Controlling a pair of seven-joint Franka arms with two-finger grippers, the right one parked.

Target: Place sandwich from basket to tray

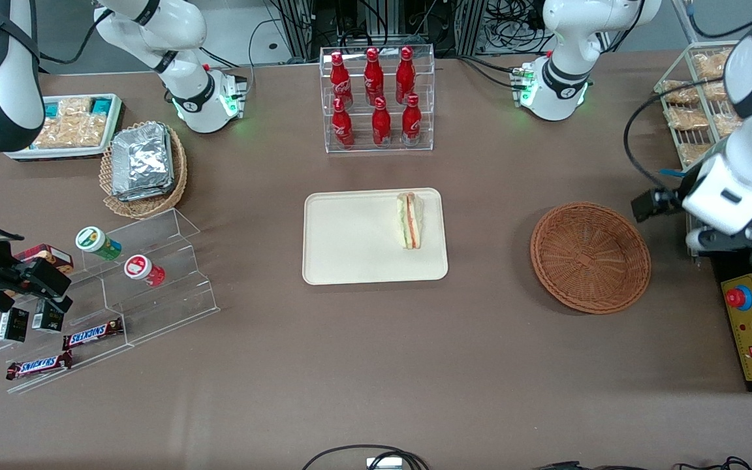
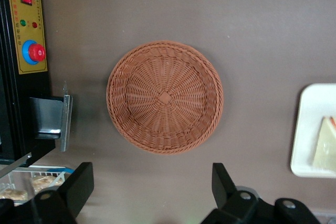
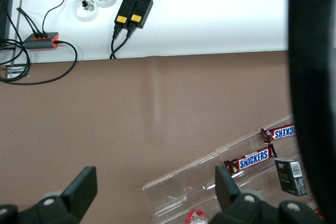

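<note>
A matte brown cloth-covered table [image 1: 376, 365] fills the scene, with cables and equipment racks along the edge farthest from the front camera. On it, a flat rectangular cream-beige tray with rounded corners [image 1: 350, 238] sits near the middle. The small triangular wedge sandwich of pale white bread with orange-red and green filling layers [image 1: 410, 219] lies on the tray, on the part closest to the round shallow reddish-brown wicker basket [image 1: 590, 256], which holds nothing. A clear acrylic rack of red bottles [image 1: 378, 98] stands farther from the front camera than the tray. The left arm's black two-finger gripper [image 2: 152, 190] hovers above the table beside the basket, its fingers [image 2: 79, 184] spread wide and holding nothing.
</note>
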